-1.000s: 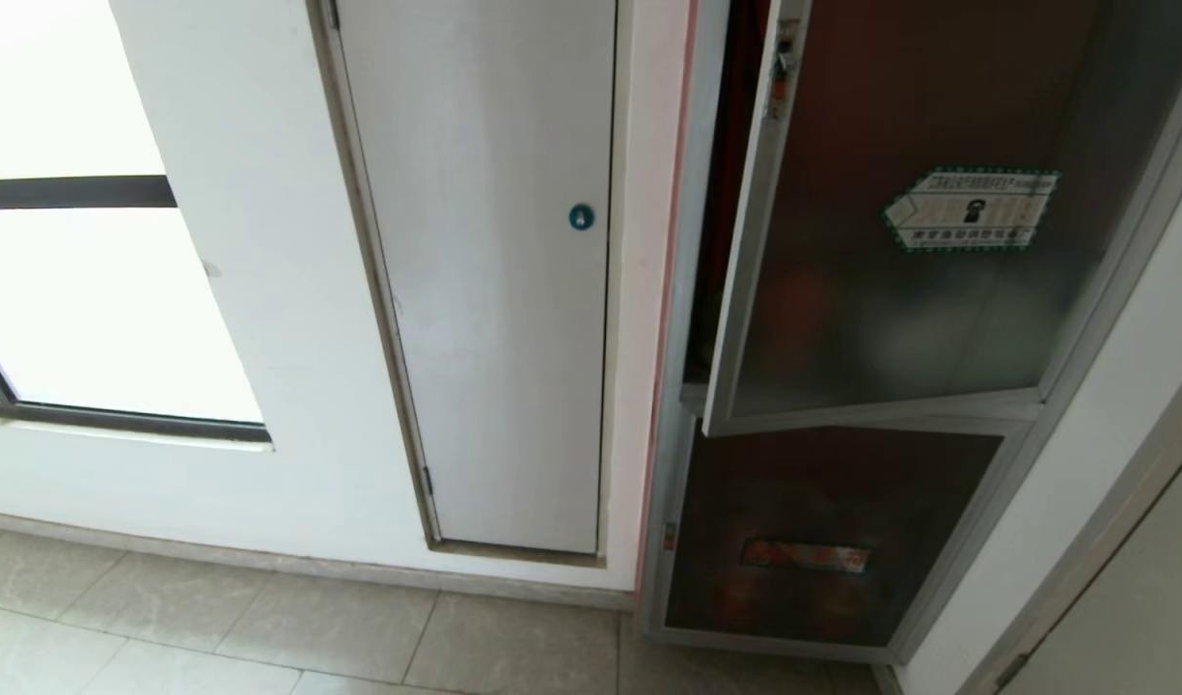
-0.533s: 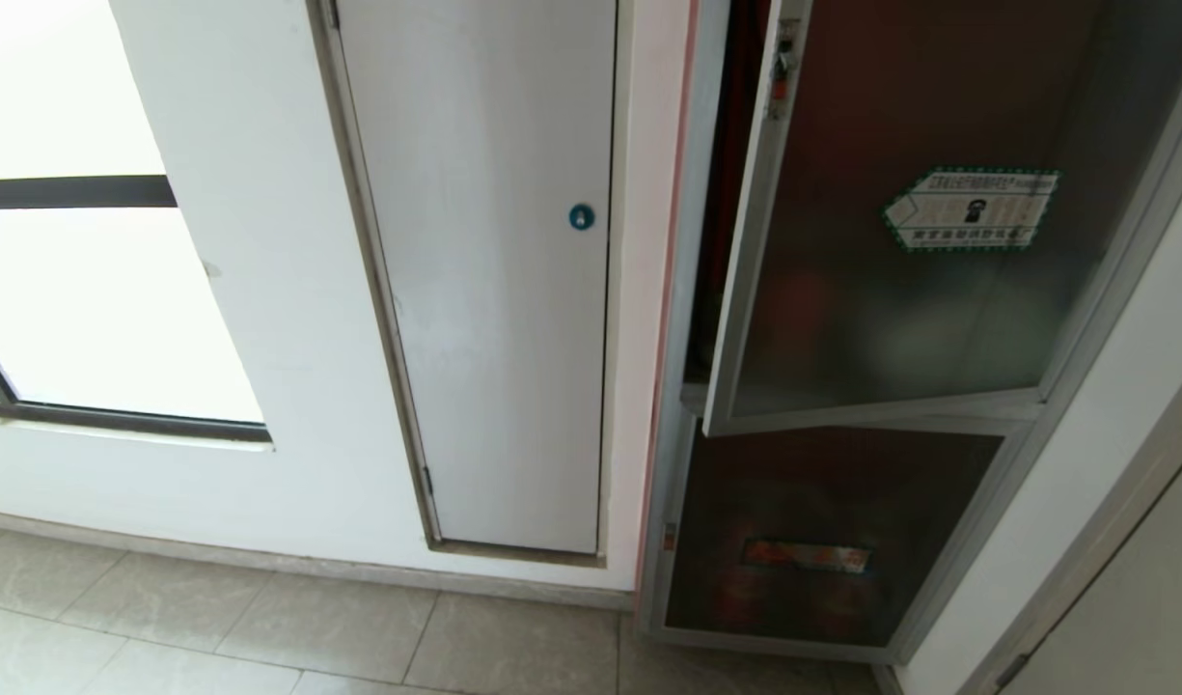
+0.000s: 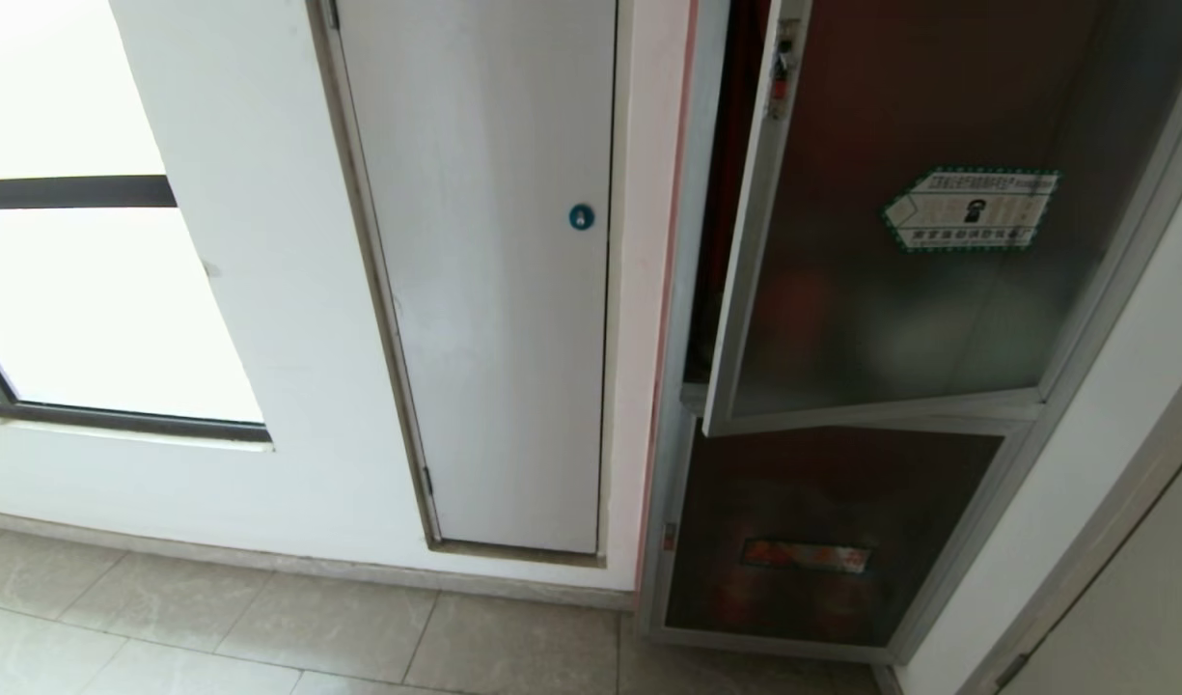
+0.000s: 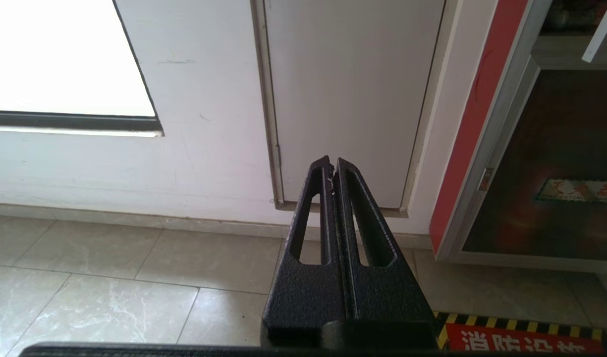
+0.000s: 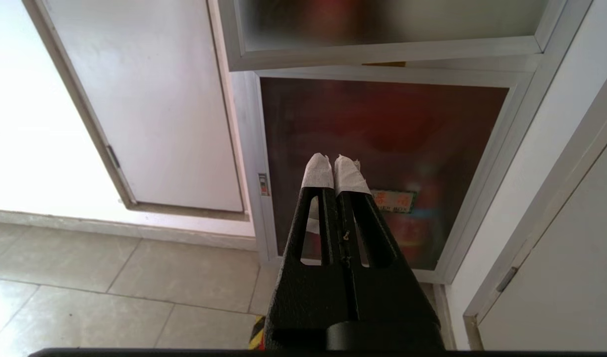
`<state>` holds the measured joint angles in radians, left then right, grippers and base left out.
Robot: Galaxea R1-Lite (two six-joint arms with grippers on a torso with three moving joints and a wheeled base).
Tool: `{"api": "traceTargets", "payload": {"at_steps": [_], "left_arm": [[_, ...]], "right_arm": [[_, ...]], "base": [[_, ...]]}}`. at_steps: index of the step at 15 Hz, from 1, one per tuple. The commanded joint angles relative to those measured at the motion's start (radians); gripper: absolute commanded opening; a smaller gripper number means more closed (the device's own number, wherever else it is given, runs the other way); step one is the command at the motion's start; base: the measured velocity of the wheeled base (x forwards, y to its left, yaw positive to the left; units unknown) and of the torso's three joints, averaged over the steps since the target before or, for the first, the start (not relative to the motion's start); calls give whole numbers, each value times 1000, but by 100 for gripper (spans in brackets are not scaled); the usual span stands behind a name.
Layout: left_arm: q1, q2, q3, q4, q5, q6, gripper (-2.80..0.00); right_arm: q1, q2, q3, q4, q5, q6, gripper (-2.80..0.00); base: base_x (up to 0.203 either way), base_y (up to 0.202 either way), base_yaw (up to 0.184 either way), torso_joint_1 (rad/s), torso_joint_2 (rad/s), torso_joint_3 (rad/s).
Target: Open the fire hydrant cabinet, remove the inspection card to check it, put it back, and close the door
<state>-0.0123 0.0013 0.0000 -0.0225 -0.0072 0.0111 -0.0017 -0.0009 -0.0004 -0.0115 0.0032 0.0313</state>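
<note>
The fire hydrant cabinet [image 3: 675, 319], silver-framed with a red side edge, stands at the right of the wall. Its door [image 3: 890, 319], a dark glass panel with a green-bordered sticker [image 3: 972, 209] and a small red latch [image 3: 780, 77], hangs a little ajar, its lower corner out from the frame. The inspection card is out of view. Neither arm shows in the head view. My left gripper [image 4: 332, 162] is shut and empty, low before the white door. My right gripper [image 5: 335, 161], tips wrapped in white tape, is shut and empty, low before the cabinet's lower glass panel [image 5: 382, 148].
A plain white door [image 3: 494, 270] with a round blue lock [image 3: 581, 216] sits left of the cabinet. A bright window [image 3: 89, 290] is further left. A white wall corner [image 3: 1102, 434] and another door edge close in on the right. A hazard-striped floor marking [image 4: 521, 332] lies below.
The head view has not shifted and the door keeps the same ajar angle. No arm enters that view.
</note>
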Motion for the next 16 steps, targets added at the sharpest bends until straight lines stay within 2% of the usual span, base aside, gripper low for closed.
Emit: {"api": "traceTargets", "payload": {"at_steps": [1, 16], "left_arm": [[0, 0, 14, 0, 0, 0, -280], [0, 0, 14, 0, 0, 0, -280]], "right_arm": [[0, 1, 3, -1, -2, 22, -280], [0, 1, 3, -1, -6, 24, -280]], "base": [[0, 0, 0, 0, 0, 0], [0, 0, 0, 0, 0, 0]]}}
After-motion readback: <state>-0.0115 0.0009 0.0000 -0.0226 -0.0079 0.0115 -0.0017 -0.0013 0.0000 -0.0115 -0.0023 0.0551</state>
